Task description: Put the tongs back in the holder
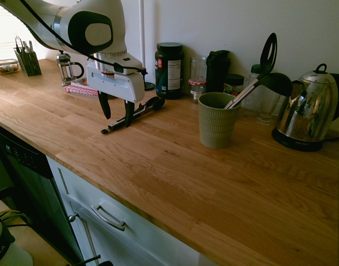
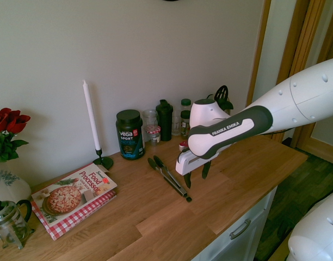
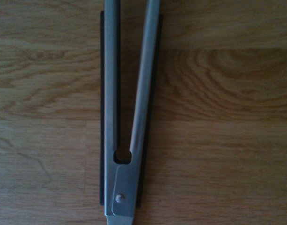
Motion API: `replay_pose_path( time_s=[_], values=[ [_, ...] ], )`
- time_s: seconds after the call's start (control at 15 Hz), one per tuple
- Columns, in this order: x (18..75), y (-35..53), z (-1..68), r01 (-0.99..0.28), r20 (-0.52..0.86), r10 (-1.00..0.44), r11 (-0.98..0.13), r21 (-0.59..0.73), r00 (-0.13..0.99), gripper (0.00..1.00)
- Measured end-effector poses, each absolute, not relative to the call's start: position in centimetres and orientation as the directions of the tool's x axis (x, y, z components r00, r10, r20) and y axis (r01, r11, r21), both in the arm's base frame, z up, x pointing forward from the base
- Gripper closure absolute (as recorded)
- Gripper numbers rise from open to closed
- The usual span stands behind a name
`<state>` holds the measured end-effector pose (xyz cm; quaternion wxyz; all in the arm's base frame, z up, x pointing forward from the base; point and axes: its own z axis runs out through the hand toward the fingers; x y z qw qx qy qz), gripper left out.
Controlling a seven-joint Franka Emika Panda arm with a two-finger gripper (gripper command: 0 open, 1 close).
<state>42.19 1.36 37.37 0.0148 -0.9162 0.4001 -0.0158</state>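
Held the gripper [image 1: 118,121] wide open and empty, low above the worktop [image 1: 158,177], close to the hinge end of the tongs [image 3: 125,180]. Found the tongs lying flat on the wood, slightly splayed, with rounded tips pointing towards the wall side, near the big dark tub [image 1: 169,72], and hinge end towards the counter's front edge. Had the fingers spread across that long axis rather than along it, so seemed fairly well turned for a pinch over both metal arms. Could not tell the remaining height exactly. Looked to need a move along the tongs towards their tips next, then lowering and closing; risked nudging one arm aside if lowered off-centre. Saw the green holder [image 1: 216,130] upright and well apart from the tongs, with ladle [image 1: 277,83] and slotted spatula [image 1: 268,52] already inside.
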Motion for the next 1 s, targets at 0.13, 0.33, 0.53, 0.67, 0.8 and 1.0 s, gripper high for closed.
replay_pose_path(
  time_s=[0.13,0.33,0.53,0.67,0.8,1.0],
  values=[
    [42.3,1.4,37.4,-0.735,0.017,-0.736,-0.676,-0.042,0.676,0.0],
    [45.3,3.0,40.4,-0.737,0.065,-0.742,-0.67,-0.091,0.667,0.0],
    [50.5,7.1,43.3,-0.737,0.106,-0.745,-0.667,-0.109,0.658,0.0],
    [53.4,9.3,42.6,-0.742,0.115,-0.749,-0.663,-0.099,0.653,0.0],
    [55.3,10.6,40.8,-0.748,0.114,-0.752,-0.658,-0.079,0.65,0.0],
    [56.8,10.7,39.3,-0.763,0.127,-0.767,-0.64,-0.087,0.629,1.0]
  ],
)
